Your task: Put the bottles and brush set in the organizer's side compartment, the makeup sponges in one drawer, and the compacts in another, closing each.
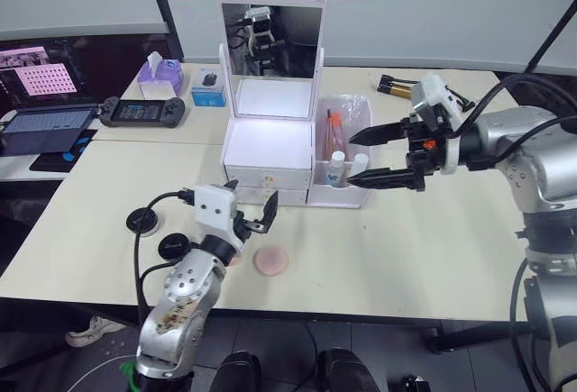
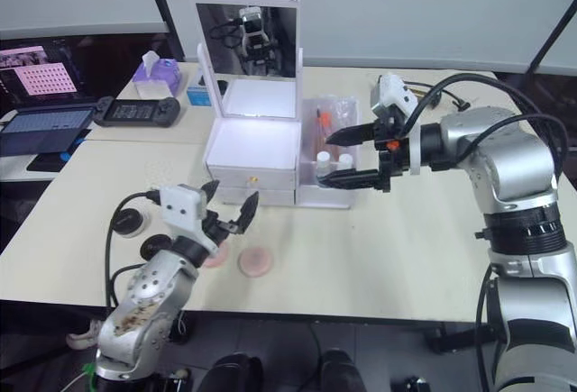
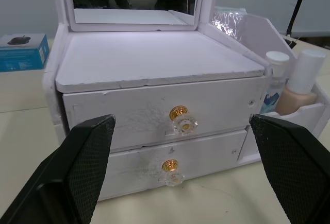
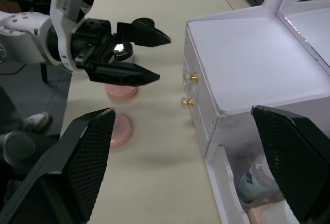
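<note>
Organizer (image 1: 270, 153) stood on the cream table (image 1: 433, 248) with its mirror (image 1: 271, 41) upright and both gold-knobbed drawers (image 3: 165, 123) shut. The side compartment (image 1: 347, 189), on the robot's right of the drawer stack, held the two bottles (image 3: 289, 87) standing side by side at its front, the clear one with the teal label next to the beige one, and the brush set (image 1: 338, 122) upright behind them. The right gripper (image 1: 368, 156) hovered just above and in front of that compartment, its fingers spread wide and holding nothing. The left gripper (image 1: 254, 214) hung low in front of the drawers, facing the two knobs, its fingers also apart and empty. Two pink makeup sponges (image 4: 119, 108) lay flat on the table near the front edge: one (image 1: 270, 261) just to the right of the left gripper, the other partly hidden beneath that wrist. A round black jar (image 1: 173, 248) sat close by on the left
</note>
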`<state>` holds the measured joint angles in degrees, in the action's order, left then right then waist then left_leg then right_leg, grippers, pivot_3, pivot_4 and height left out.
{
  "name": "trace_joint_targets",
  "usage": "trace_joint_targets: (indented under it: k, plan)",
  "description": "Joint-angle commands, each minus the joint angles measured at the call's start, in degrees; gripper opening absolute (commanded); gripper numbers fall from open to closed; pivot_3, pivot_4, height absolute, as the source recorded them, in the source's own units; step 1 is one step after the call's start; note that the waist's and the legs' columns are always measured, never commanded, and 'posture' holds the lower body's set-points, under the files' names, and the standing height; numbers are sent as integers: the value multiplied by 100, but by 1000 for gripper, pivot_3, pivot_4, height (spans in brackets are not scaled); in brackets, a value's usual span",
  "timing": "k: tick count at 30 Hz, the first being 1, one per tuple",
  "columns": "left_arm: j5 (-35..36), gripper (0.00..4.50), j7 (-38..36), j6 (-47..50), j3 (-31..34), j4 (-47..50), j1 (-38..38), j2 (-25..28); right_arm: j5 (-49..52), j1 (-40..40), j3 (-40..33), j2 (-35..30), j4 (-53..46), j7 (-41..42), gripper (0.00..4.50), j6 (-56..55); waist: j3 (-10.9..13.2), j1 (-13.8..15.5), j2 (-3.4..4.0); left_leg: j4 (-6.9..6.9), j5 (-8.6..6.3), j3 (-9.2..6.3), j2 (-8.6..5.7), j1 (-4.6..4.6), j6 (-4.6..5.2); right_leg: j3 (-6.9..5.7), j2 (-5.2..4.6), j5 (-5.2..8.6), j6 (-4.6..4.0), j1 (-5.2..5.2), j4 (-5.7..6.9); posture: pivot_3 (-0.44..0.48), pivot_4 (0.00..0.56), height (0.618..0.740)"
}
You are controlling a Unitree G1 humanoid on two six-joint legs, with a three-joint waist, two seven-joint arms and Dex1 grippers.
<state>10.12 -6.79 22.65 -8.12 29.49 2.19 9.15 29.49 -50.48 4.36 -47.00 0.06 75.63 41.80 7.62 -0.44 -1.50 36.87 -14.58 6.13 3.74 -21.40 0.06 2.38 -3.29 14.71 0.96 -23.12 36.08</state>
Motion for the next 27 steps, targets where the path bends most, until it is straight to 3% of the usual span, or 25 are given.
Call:
trace_joint_targets:
  k: [1,8,18,22,27]
  plan:
    - [-370,4481,187,-444,-205,-335,118,-227,152,92,-297,-71,-444,-200,4500,68,0,-3,0,0,0,0,0,1,0,0,0,0,0,0,0,0,150,732]
    - [-985,4481,620,-788,-356,-873,398,-657,302,279,-439,-273,-792,-395,4500,318,0,1,-1,1,-1,-32,-2,-3,2,0,0,0,1,-1,0,0,150,732]
    - [-1211,4481,850,-1152,-279,-1476,618,-1071,383,292,-490,-404,-1009,-641,4500,447,0,8,-2,4,-1,-69,-8,-13,4,-9,1,0,1,-1,-1,0,150,732]
    - [-1252,3646,963,-1199,-220,-1574,631,-1216,392,279,-472,-411,-1038,-723,4500,453,0,10,-2,5,-1,-72,-9,-13,4,-10,0,0,2,0,-1,0,150,732]
    - [-1306,2011,1009,-1223,-215,-1633,687,-1273,384,247,-478,-478,-1003,-729,4500,434,1,13,-2,6,-1,-75,-9,-16,4,-12,1,0,2,-2,-1,0,150,732]
